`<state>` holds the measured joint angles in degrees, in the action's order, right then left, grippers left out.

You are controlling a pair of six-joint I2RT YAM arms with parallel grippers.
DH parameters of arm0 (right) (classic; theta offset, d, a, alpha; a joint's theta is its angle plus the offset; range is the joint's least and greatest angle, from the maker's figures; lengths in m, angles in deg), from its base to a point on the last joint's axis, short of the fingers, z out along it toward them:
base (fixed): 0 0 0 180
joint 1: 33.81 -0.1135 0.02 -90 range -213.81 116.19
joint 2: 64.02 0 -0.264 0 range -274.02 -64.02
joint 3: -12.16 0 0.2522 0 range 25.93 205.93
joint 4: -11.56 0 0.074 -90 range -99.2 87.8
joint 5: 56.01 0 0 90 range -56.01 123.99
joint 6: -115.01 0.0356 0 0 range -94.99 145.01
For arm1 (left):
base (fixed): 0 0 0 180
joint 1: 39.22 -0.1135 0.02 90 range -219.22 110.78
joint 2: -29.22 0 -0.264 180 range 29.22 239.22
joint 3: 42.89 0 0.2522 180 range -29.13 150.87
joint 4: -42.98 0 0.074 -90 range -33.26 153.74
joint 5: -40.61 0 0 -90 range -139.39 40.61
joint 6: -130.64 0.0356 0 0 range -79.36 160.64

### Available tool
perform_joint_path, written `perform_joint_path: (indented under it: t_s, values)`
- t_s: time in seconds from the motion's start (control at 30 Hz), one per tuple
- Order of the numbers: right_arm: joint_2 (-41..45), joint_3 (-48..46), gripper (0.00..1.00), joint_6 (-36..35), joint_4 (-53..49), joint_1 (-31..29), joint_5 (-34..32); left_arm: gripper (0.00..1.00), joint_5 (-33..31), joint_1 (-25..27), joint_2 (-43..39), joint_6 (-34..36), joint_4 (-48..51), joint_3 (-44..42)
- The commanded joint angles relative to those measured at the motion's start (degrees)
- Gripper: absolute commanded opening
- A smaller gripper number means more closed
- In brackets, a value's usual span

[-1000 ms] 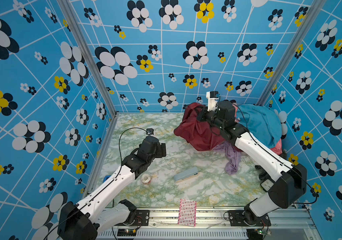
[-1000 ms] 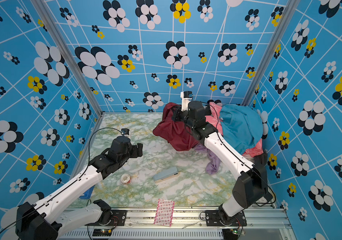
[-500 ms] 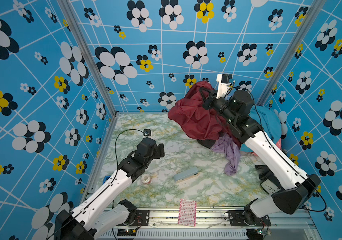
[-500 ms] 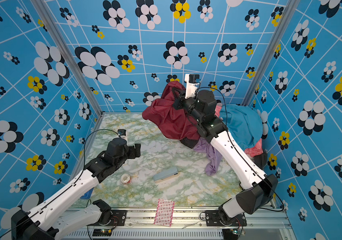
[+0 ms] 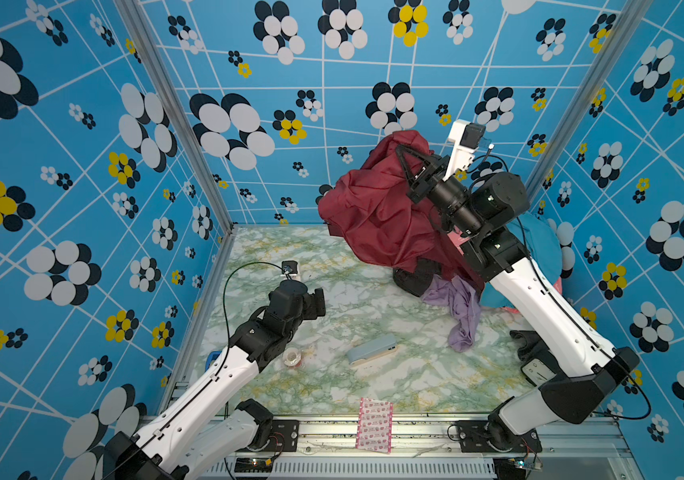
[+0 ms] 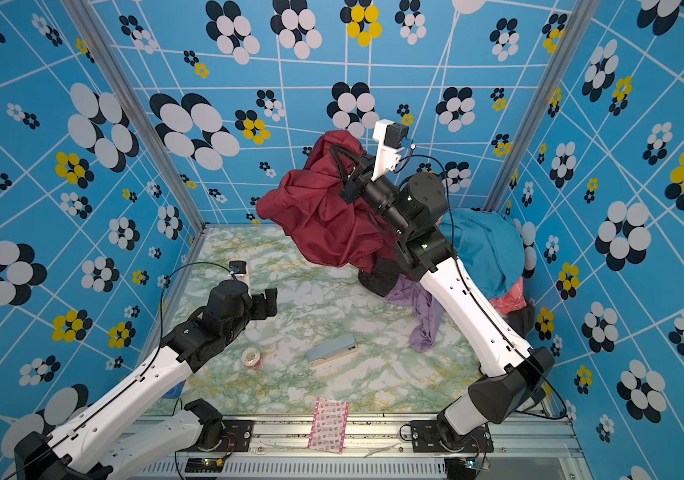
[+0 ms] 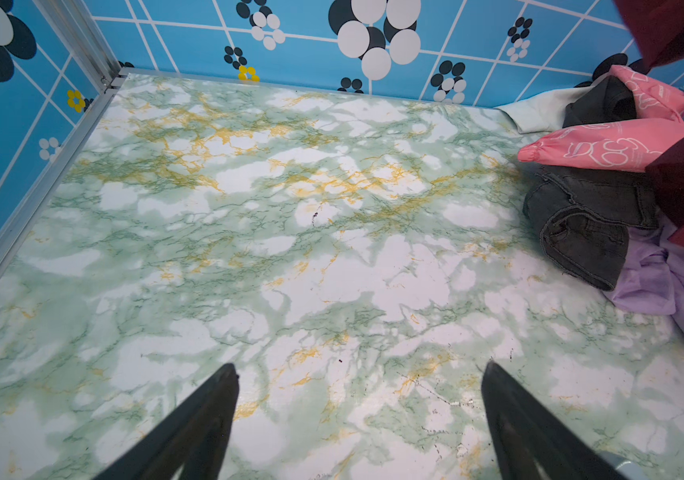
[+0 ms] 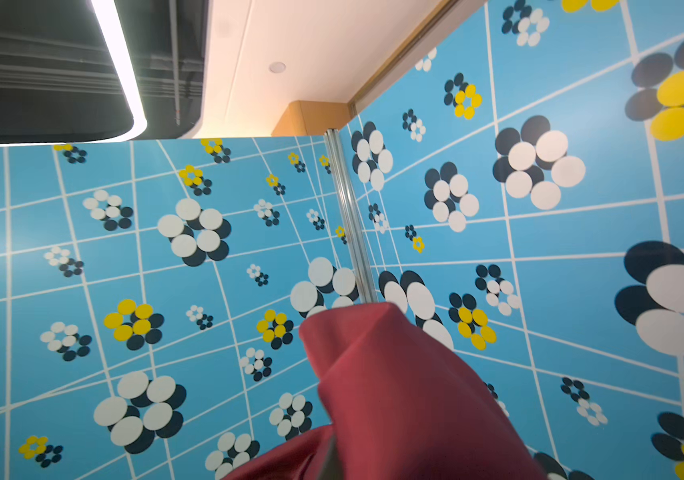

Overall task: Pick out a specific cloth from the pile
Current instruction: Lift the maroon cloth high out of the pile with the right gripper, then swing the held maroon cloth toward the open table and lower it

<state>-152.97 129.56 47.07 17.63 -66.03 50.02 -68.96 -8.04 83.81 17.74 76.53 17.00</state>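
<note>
**A:** Wide shot first: the green-and-white marble-patterned table (image 5: pixel 373 386), smooth and glossy, inside blue flower-print walls.

**B:** And the big one is up! The dark maroon, faintly shiny thin cloth (image 5: pixel 377 216) hangs in loose, deep folds in front of the back wall. The right gripper (image 5: pixel 400 150) has its jaws closed on the top of it.

**A:** The lower folds drape down to the pile (image 6: pixel 494 266) in the far right corner, a soft heap topped by a teal-blue top (image 6: pixel 490 237).

**B:** In both top views a crumpled lilac cloth (image 5: pixel 463 316) trails out of it onto the table.

**A:** The left wrist view gives what those miss: a stiff, dark grey denim piece (image 7: pixel 581 224) with stitched seams, and a pink piece with white line print (image 7: pixel 606 145).

**B:** It shows the left gripper (image 7: pixel 360 368) too. Its jaws are spread wide with nothing between them, above bare marble.

**A:** The right wrist view offers only a maroon fold, wall and ceiling.

**B:** Small stuff now: a flat pale blue case (image 5: pixel 371 351) mid-table, and a little tape roll (image 5: pixel 292 356) near the left arm.
</note>
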Motion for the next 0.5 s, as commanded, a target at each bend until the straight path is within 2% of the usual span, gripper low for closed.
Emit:
perform_joint_path:
  t_s: [0.0,0.27,0.47]
  values:
    - [-2.28,3.81,0.00,3.57,8.84,-0.47,4.82,0.92,-1.30,0.29,-1.43,0.80,1.02,-0.87]
    - [-10.72,11.75,0.00,12.03,12.05,-0.53,9.19,0.93,-2.33,0.29,-4.54,0.95,1.83,-1.61]
    - [-23.09,23.73,0.00,22.53,11.64,-0.82,13.64,0.93,-3.14,0.20,-6.79,1.16,2.39,-2.35]
